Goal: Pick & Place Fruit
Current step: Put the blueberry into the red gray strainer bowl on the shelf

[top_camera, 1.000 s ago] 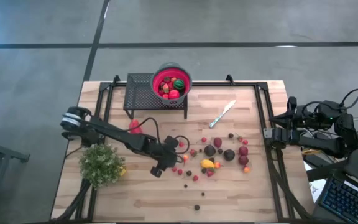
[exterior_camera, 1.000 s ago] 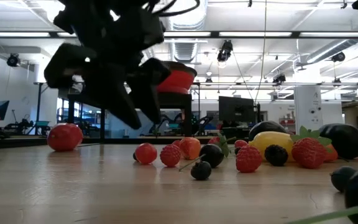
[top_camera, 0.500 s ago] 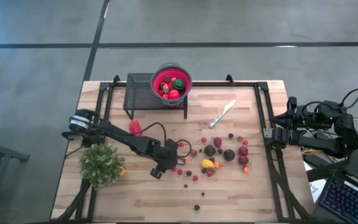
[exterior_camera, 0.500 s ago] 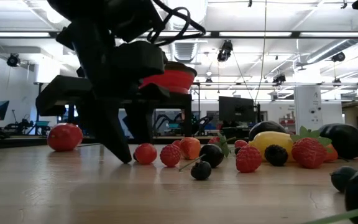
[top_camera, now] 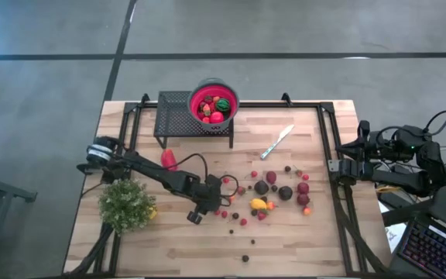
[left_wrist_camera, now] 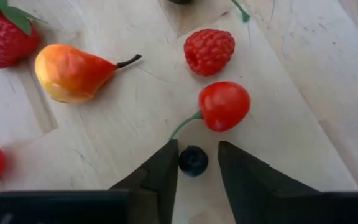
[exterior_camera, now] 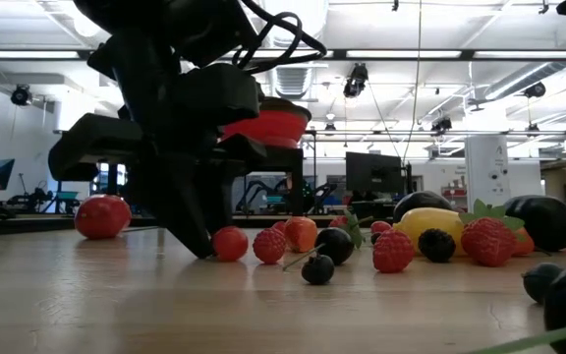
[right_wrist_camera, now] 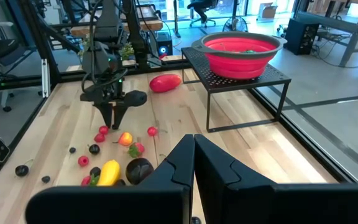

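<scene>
While the left gripper [left_wrist_camera: 194, 163] stands low on the table with its fingers partly open around a small dark berry [left_wrist_camera: 193, 160], the jaws have not visibly met it; closure should continue squarely so the berry does not squirt out. A red cherry [left_wrist_camera: 224, 106] lies just beyond the fingertips, its green stem reaching toward the left finger, so the lift should go straight up to avoid dragging it. A raspberry [left_wrist_camera: 209, 51] and an orange pear [left_wrist_camera: 72, 72] lie farther off. The remaining fruit [top_camera: 273, 194] is scattered to the right. The red bowl [top_camera: 214, 102] on its black stand [top_camera: 175, 118] sits at the far edge and already holds pieces. A bushy plant [top_camera: 126, 204] stands at the near left, a knife [top_camera: 277, 142] at far right. The right gripper [right_wrist_camera: 193, 160] waits shut beyond the table's right edge.
</scene>
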### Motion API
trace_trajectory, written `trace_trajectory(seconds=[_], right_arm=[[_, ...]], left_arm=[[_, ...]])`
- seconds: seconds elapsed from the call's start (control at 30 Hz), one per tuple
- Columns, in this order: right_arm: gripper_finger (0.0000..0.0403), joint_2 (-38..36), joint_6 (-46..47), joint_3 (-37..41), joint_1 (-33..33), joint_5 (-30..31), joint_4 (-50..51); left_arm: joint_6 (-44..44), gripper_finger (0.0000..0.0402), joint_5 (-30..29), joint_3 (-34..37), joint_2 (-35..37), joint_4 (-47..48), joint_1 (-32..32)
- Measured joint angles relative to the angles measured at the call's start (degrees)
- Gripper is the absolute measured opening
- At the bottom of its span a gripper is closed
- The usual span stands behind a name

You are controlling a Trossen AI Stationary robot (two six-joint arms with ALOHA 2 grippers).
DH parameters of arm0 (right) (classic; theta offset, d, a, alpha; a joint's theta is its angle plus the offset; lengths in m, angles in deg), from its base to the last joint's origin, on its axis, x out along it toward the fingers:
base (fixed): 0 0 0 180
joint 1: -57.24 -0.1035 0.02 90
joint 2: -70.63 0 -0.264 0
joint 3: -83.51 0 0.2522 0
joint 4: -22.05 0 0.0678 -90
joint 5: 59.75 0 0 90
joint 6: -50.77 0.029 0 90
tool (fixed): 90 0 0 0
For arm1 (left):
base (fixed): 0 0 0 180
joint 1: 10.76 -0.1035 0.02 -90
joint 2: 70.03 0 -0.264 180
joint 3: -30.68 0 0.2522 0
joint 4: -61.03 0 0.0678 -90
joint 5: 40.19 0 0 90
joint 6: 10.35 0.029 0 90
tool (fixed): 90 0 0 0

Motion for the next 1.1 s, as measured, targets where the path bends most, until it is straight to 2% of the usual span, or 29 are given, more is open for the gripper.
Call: trace_trajectory(seconds=[0.33, 0.53, 0.77, 0.9, 1.1], right_arm=[[0.0008, 0.0, 0.0, 0.0, 0.0, 0.0, 0.0], [0.0008, 0.0, -0.1, 0.0, 0.0, 0.0, 0.0], [0.0008, 0.0, 0.0, 0.0, 0.0, 0.0, 0.0], [0.0008, 0.0, 0.0, 0.0, 0.0, 0.0, 0.0], [0.0008, 0.0, 0.0, 0.0, 0.0, 0.0, 0.0]], left_arm=[[-1.0, 0.0066, 0.0, 0.0, 0.0, 0.1, 0.0], [-2.2, 0.0066, -0.7, -0.7, 1.2, 2.4, 0.0], [-2.5, 0.0065, -2.2, -3.3, 7.4, 4.5, -0.5], [-1.8, 0.0065, -7.5, -5.1, 10.6, 4.4, -1.4], [1.4, 0.0065, -22.1, -9.3, 13.3, 4.0, -3.4]])
